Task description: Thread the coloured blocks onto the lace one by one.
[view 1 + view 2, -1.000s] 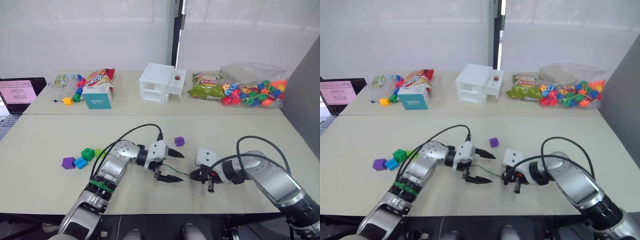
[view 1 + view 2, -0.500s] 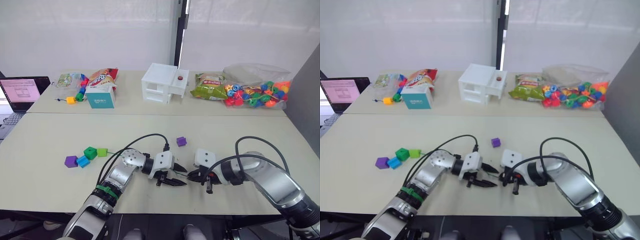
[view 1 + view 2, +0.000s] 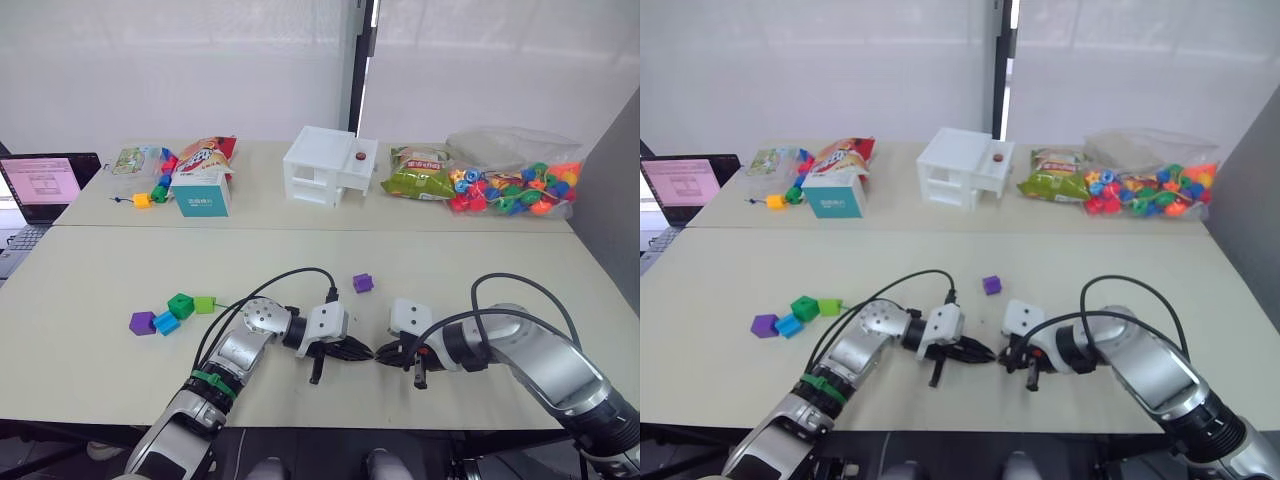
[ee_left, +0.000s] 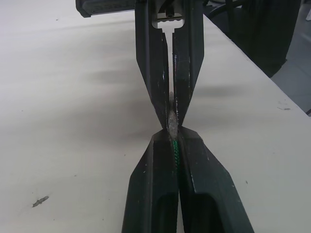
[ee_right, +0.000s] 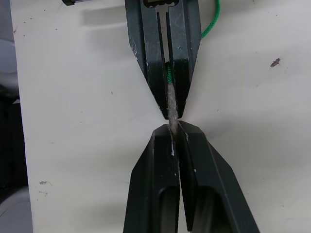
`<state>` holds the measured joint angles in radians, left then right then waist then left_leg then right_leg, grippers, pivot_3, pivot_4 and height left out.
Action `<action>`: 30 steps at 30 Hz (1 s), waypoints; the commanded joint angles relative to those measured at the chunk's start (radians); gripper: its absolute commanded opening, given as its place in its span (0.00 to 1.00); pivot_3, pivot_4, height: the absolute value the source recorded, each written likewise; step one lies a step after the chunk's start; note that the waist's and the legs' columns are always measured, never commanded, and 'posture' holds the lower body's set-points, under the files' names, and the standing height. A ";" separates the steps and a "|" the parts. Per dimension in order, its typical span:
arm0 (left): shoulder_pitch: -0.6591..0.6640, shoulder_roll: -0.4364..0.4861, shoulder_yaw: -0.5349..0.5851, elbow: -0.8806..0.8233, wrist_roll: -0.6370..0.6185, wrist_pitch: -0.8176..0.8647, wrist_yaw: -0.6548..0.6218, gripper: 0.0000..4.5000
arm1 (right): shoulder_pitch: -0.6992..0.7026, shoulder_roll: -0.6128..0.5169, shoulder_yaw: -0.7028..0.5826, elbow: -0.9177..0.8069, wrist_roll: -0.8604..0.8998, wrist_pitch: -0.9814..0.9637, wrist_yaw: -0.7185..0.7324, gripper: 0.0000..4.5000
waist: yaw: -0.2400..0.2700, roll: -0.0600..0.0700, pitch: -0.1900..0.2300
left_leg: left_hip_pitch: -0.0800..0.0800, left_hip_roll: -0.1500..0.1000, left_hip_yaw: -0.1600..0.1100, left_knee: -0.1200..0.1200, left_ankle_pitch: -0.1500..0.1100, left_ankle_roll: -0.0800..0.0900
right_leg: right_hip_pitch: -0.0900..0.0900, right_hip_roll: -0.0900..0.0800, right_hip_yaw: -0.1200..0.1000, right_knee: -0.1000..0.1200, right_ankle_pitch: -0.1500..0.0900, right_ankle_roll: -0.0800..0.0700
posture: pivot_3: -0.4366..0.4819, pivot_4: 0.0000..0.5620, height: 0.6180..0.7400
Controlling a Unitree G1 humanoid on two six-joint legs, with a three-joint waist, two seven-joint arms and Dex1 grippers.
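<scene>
Claws meet tip to tip near the front edge of the worktop [image 3: 90, 270]: the left claw [image 3: 358, 350] is pinched tight on the lace [image 4: 174, 149], with the green cord running between its fingers and the stiff silvery tip sticking out in front, and the right claw [image 3: 388, 355] is pinched just as tight on the far end of that same tip. Both therefore grip one short, hard needle with almost no gap between them, and the cord trails back under the left arm. Some of the blocks are on the lace already. One purple block [image 3: 362, 283] lies alone just beyond the two claws; the dark green block [image 3: 180, 305], light green block [image 3: 204, 304], blue block [image 3: 165, 323] and second purple block [image 3: 142, 322] sit clustered well to the left. The risk, as I judge it, is in the handover: if either claw lets go before the other has a sound hold, the smooth tip could slip and drop flat on the worktop, where it is hard to pick up. Pulling apart while both stay clamped could bend the tip or drag the cord. With both claws busy, neither is free to fetch a block.
</scene>
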<state>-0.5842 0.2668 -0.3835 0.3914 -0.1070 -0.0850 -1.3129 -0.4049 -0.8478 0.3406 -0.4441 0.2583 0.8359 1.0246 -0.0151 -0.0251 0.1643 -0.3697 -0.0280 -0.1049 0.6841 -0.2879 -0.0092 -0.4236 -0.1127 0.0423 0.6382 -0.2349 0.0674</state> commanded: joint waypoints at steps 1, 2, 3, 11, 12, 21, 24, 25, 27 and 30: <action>-0.007 -0.005 0.016 -0.023 -0.029 0.000 -0.007 0.00 | 0.002 -0.010 -0.012 -0.026 0.011 0.004 0.001 0.00 | 0.000 0.000 0.000 | 0.000 0.000 0.000 0.000 0.000 0.000 | 0.000 0.000 0.000 0.000 0.000 0.000 | 0.48 0.27 1.00; -0.008 -0.006 0.017 -0.023 -0.029 0.000 -0.007 0.00 | 0.001 -0.010 -0.012 -0.029 0.014 0.009 0.003 0.00 | 0.000 0.000 0.000 | 0.000 0.000 0.000 0.000 0.000 0.000 | 0.000 0.000 0.000 0.000 0.000 0.000 | 0.48 0.27 1.00; -0.008 -0.006 0.017 -0.024 -0.029 0.000 -0.007 0.00 | 0.001 -0.008 -0.012 -0.032 0.017 0.013 0.004 0.00 | 0.000 0.000 0.000 | 0.000 0.000 0.000 0.000 0.000 0.000 | 0.000 0.000 0.000 0.000 0.000 0.000 | 0.48 0.27 1.00; -0.009 -0.008 0.018 -0.028 -0.038 0.010 -0.012 0.00 | 0.002 -0.007 -0.015 -0.034 0.012 0.017 -0.005 0.00 | 0.000 0.000 0.000 | 0.000 0.000 0.000 0.000 0.000 0.000 | 0.000 0.000 0.000 0.000 0.000 0.000 | 0.48 0.27 1.00; -0.009 -0.008 0.018 -0.028 -0.037 0.010 -0.012 0.00 | 0.002 -0.002 -0.026 -0.035 0.026 0.040 -0.009 0.00 | 0.000 0.000 0.000 | 0.000 0.000 0.000 0.000 0.000 0.000 | 0.000 0.000 0.000 0.000 0.000 0.000 | 0.48 0.27 1.00; 0.004 0.006 0.030 -0.032 -0.037 0.006 -0.010 0.00 | 0.032 -0.010 -0.381 -0.051 0.302 0.181 0.003 0.61 | 0.004 0.000 0.000 | 0.000 0.000 0.000 0.000 0.000 0.000 | 0.001 0.000 0.000 0.000 0.000 0.000 | 0.48 0.27 1.00; 0.013 0.015 0.037 -0.040 -0.039 0.011 -0.005 0.00 | 0.025 0.027 -0.421 -0.032 0.303 0.159 -0.053 0.84 | 0.001 0.000 0.000 | 0.000 0.000 0.000 0.000 0.000 0.000 | 0.001 0.000 0.000 0.000 0.000 0.000 | 0.48 0.27 1.00; 0.018 0.019 0.040 -0.044 -0.039 0.013 -0.002 0.00 | 0.021 0.051 -0.421 -0.025 0.290 0.140 -0.082 0.91 | 0.000 0.000 0.000 | 0.000 0.000 0.000 0.000 0.000 0.000 | 0.001 0.000 0.000 0.000 0.000 0.000 | 0.48 0.27 1.00; 0.035 0.029 0.051 -0.065 -0.042 0.027 0.014 0.00 | 0.012 0.133 -0.386 0.024 0.210 0.059 -0.189 0.91 | -0.004 0.000 0.000 | 0.001 0.000 0.000 0.000 0.000 0.000 | 0.000 0.000 0.000 0.001 0.000 0.000 | 0.48 0.27 1.00; 0.059 0.045 0.064 -0.101 -0.046 0.050 0.032 0.00 | 0.008 0.272 -0.362 0.086 0.161 -0.012 -0.315 0.91 | -0.003 0.000 0.000 | 0.001 0.000 0.000 0.000 0.000 0.000 | 0.000 0.000 0.001 0.002 0.000 0.000 | 0.48 0.27 1.00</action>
<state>-0.5290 0.3064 -0.3432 0.3377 -0.1263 -0.0439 -1.2937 -0.3851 -0.6106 -0.0185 -0.3610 0.4357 0.8730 0.7707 -0.0178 -0.0248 0.1642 -0.3688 -0.0279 -0.1047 0.6841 -0.2877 -0.0095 -0.4241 -0.1128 0.0430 0.6403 -0.2348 0.0673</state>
